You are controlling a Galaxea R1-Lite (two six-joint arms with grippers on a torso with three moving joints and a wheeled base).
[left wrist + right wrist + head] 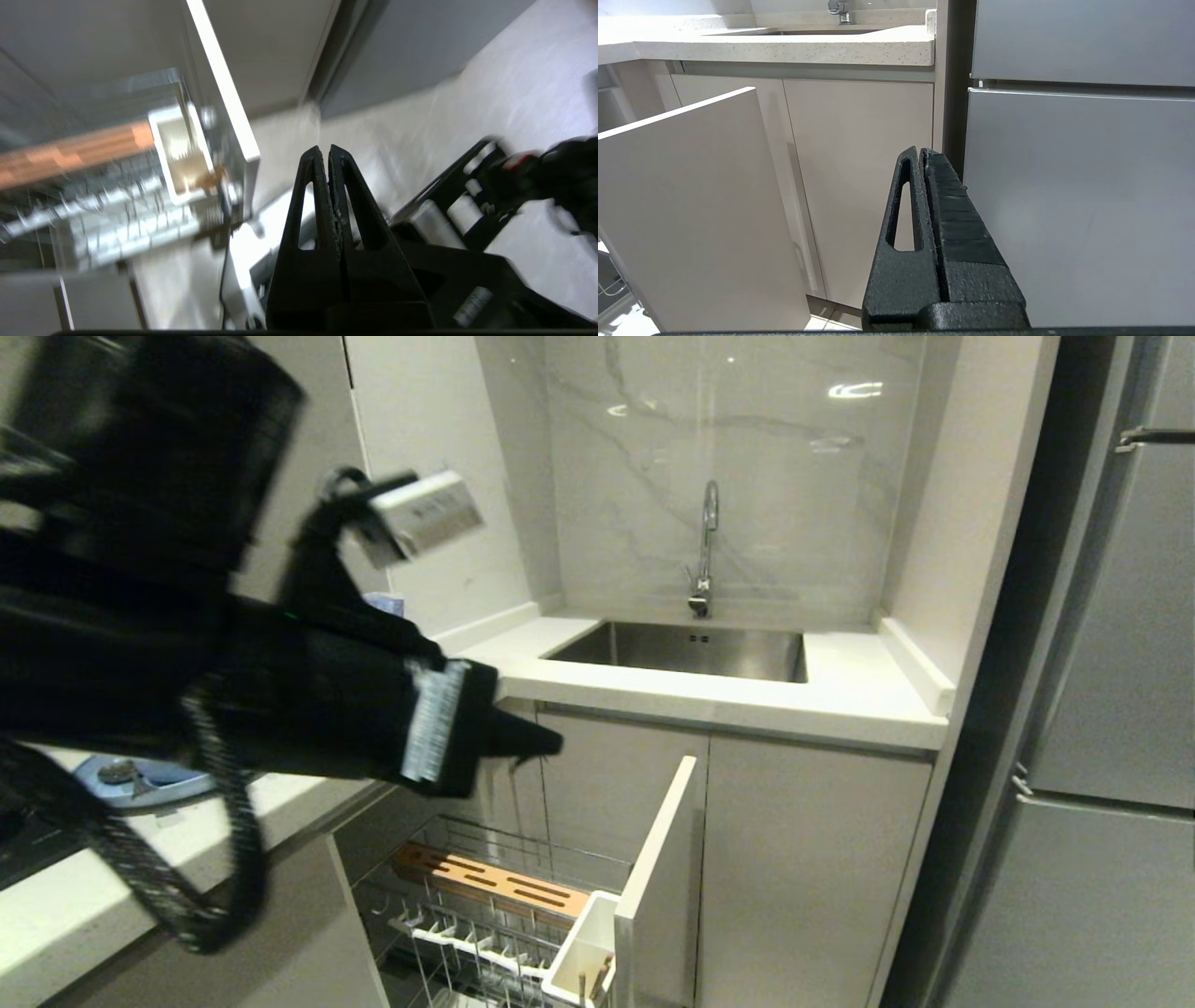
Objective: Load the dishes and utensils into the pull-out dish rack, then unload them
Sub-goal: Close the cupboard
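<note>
Head view gives you the rack (495, 905) pulled out below the worktop (840, 695), with its pale front (658, 868) standing well clear of the cabinets. The wooden bar (490, 880) crosses the wire basket, and the white caddy (583, 947) sits in the basket's corner against the front; something brown pokes up inside it, too small to name. A light-blue plate (140, 779) lies on the left stretch of worktop, near its front edge and partly hidden by your left arm. No bowl or spoon shows anywhere.

Your risks, as I judge them: the left arm fills much of the head view, so you are steering half blind near the plate, and the looped cable (219, 859) hanging over the worktop edge could snag. A low sweep could clip the raised front or the wire tines. If you reach for the plate with fingers shut, you will only shove it along the worktop.

The left gripper (329, 154) hangs above the rack, near the front's top edge, fingers pressed together and holding nothing. The right gripper (922, 154) is parked low before the cabinet doors, beside the fridge (1083, 186), fingers likewise closed and empty.
</note>
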